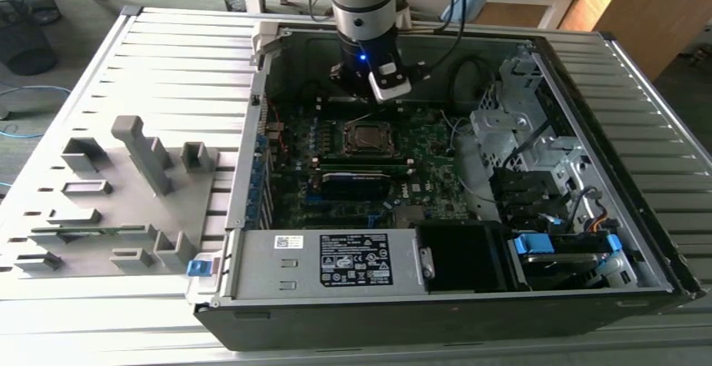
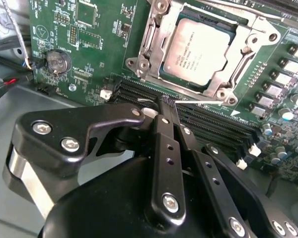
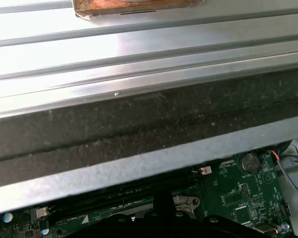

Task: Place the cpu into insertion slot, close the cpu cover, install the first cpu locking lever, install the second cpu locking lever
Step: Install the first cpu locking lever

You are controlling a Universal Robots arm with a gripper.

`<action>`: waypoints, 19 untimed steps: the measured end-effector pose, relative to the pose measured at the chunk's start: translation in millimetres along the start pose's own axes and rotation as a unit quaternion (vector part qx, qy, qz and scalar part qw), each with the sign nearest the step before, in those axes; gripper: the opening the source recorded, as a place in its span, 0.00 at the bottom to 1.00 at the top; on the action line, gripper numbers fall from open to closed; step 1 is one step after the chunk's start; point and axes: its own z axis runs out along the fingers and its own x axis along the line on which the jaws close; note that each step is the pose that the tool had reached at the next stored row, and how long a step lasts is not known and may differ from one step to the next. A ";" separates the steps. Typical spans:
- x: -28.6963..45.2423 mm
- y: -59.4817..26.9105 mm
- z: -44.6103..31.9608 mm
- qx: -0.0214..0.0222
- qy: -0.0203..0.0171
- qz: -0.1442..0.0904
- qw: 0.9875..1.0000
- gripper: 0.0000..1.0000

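The cpu, a flat square chip with a dull silver top, sits in its socket on the green motherboard. The cpu cover, a silvery frame plate, lies flat around it, and the chip shows through the window. In the exterior view the cpu is mid-board inside the open computer case. My gripper hovers over the black memory slots just beside the socket, its black fingers shut together on nothing. In the exterior view the gripper hangs just behind the socket.
A power supply fills the case's front. A metal drive cage and cables stand at the exterior view's right. A grey fixture with upright blocks lies at that view's left. A coin battery sits on the board.
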 end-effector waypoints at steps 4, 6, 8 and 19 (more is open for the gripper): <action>0.7 -0.8 4.0 0.005 -0.003 -0.001 1.000 0.11; 1.0 -1.2 6.1 0.007 -0.005 -0.002 1.000 0.11; 1.4 -1.0 8.1 0.008 -0.006 -0.002 1.000 0.11; 4.1 8.9 11.8 0.008 -0.006 -0.003 1.000 0.11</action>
